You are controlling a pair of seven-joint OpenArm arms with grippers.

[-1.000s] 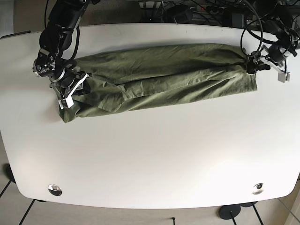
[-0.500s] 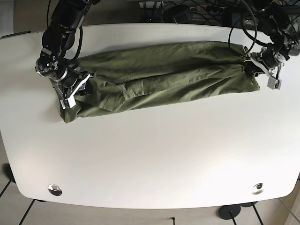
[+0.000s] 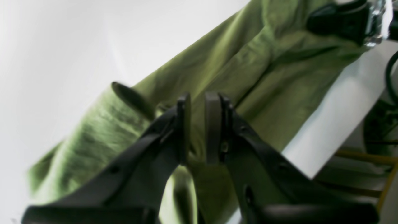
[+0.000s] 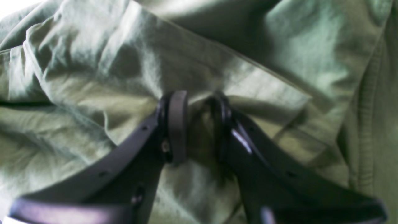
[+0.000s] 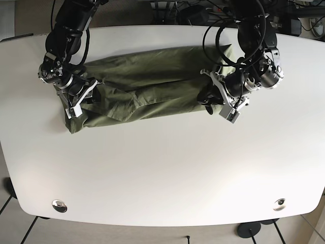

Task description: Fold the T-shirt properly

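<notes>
An olive green T-shirt [image 5: 147, 86] lies folded into a long band across the far part of the white table [image 5: 162, 168]. My left gripper [image 5: 212, 103] is shut on the shirt's right end and holds it over the band's middle-right. In the left wrist view the jaws [image 3: 198, 127] stand nearly closed with the green cloth [image 3: 236, 71] between them. My right gripper [image 5: 80, 99] is shut on the shirt's left end near the table's left side. In the right wrist view its jaws [image 4: 199, 127] pinch a fold of the cloth [image 4: 93, 62].
Cables and equipment [image 5: 203, 10] lie behind the table's far edge. Two round metal fittings [image 5: 59, 205] [image 5: 279, 204] sit near the front corners. The left arm's body [image 5: 254, 61] hangs over the table's right part.
My left gripper has swept far to the left in the base view, drawing the shirt's right end with it, so the band is shorter. The right gripper has stayed put.
</notes>
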